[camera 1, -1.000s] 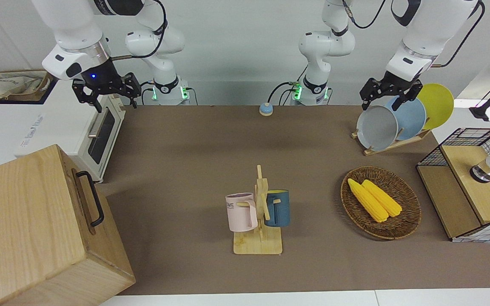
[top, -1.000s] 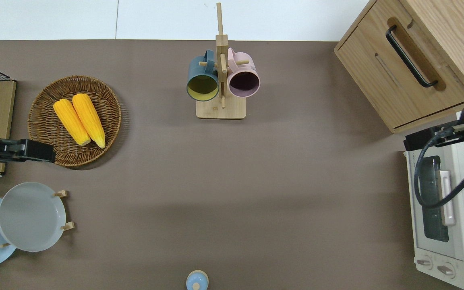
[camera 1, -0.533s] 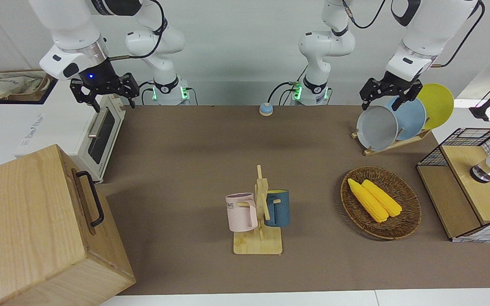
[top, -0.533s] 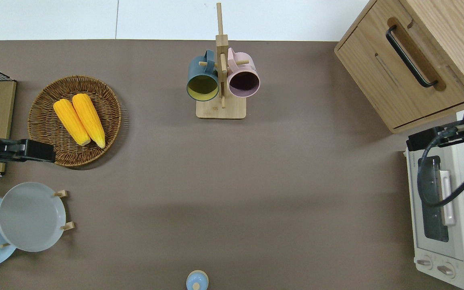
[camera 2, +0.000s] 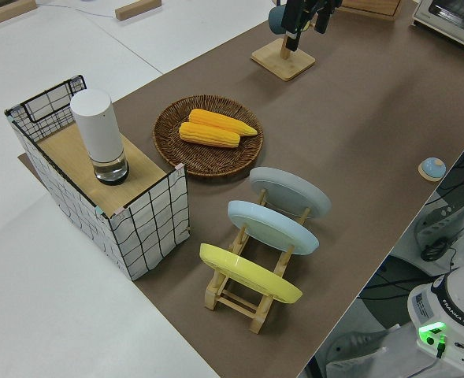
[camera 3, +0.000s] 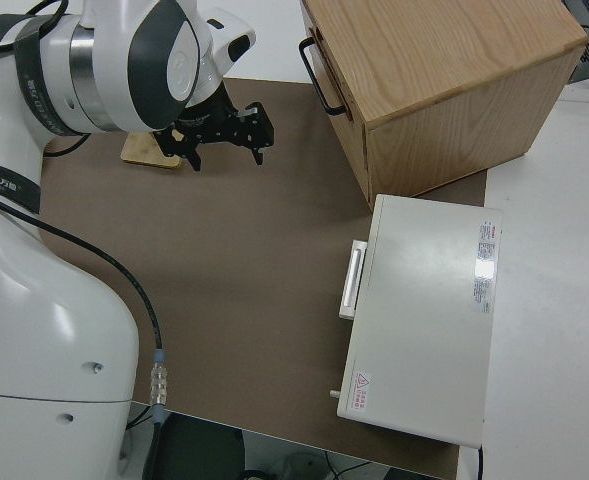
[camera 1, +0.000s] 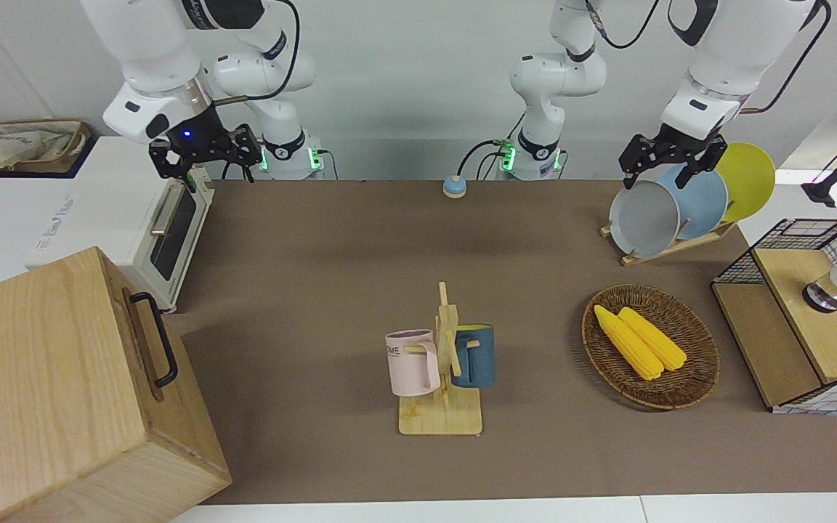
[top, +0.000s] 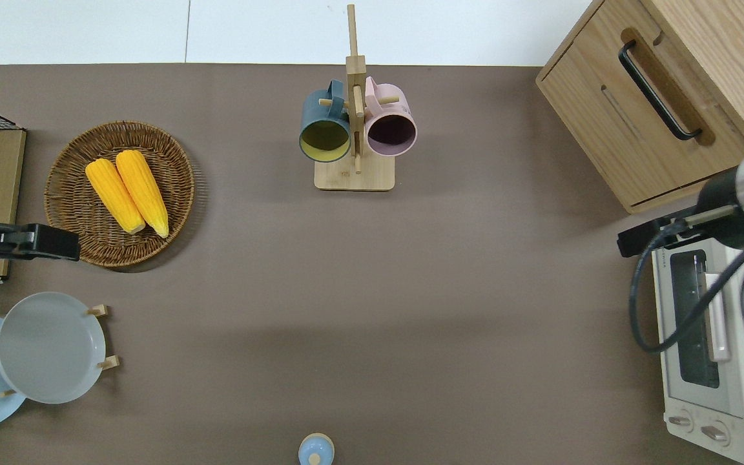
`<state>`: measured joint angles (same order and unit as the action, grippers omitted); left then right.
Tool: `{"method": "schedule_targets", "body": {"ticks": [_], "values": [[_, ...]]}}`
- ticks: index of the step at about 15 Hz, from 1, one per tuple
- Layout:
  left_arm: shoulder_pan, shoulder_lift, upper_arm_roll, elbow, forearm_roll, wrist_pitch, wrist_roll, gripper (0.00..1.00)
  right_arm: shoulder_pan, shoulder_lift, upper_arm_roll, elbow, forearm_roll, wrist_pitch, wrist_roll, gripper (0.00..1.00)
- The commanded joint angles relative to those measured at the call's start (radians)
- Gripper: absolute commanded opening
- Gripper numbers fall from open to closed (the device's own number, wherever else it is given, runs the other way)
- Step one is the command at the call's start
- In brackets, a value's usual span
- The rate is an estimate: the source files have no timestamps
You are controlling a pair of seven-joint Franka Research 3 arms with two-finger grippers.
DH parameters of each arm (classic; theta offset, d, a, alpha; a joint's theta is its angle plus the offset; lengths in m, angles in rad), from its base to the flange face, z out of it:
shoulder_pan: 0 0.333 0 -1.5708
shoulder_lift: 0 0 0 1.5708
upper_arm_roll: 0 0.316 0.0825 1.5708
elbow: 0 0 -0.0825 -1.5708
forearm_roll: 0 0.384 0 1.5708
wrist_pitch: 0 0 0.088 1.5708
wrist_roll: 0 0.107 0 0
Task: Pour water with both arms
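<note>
the right gripper (camera 1: 204, 156) is in a new spot. a moment ago it hangs out over the top of the white toaster oven (top: 708, 336). now it sits more toward the middle of the table, over the oven's front edge and the brown mat (top: 411, 290) just beside it. from above, more of the right arm shows now, with its silver ring. its fingers are spread apart, same as before. the left gripper (camera 1: 671, 156) moves only a tiny bit, up by the plates on the rack (camera 1: 669, 247).
</note>
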<state>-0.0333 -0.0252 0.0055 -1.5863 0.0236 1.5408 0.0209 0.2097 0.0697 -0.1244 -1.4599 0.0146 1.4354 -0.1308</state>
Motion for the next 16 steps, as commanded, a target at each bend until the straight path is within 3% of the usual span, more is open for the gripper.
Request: {"method": "schedule_targets", "body": {"ticks": [1, 4, 10, 14, 16], "values": [[0.007, 0.004, 0.022, 0.005, 0.033, 0.013, 0.028, 1.0, 0.094, 0.008, -0.003, -0.112, 0.013, 0.107, 0.019, 0.992], [0.01, 0.019, 0.074, 0.022, 0.03, 0.015, 0.111, 1.0, 0.183, 0.053, -0.001, -0.16, 0.015, 0.225, 0.129, 0.99], [0.024, 0.083, 0.201, 0.098, 0.021, 0.03, 0.279, 1.0, 0.263, 0.176, 0.0, -0.159, 0.062, 0.477, 0.155, 0.99], [0.032, 0.099, 0.299, 0.1, 0.013, 0.102, 0.397, 1.0, 0.27, 0.229, 0.002, -0.149, 0.061, 0.63, 0.154, 0.987], [0.084, 0.108, 0.31, 0.098, -0.023, 0.137, 0.479, 1.0, 0.284, 0.258, 0.008, -0.142, 0.057, 0.706, 0.155, 0.983]]}}
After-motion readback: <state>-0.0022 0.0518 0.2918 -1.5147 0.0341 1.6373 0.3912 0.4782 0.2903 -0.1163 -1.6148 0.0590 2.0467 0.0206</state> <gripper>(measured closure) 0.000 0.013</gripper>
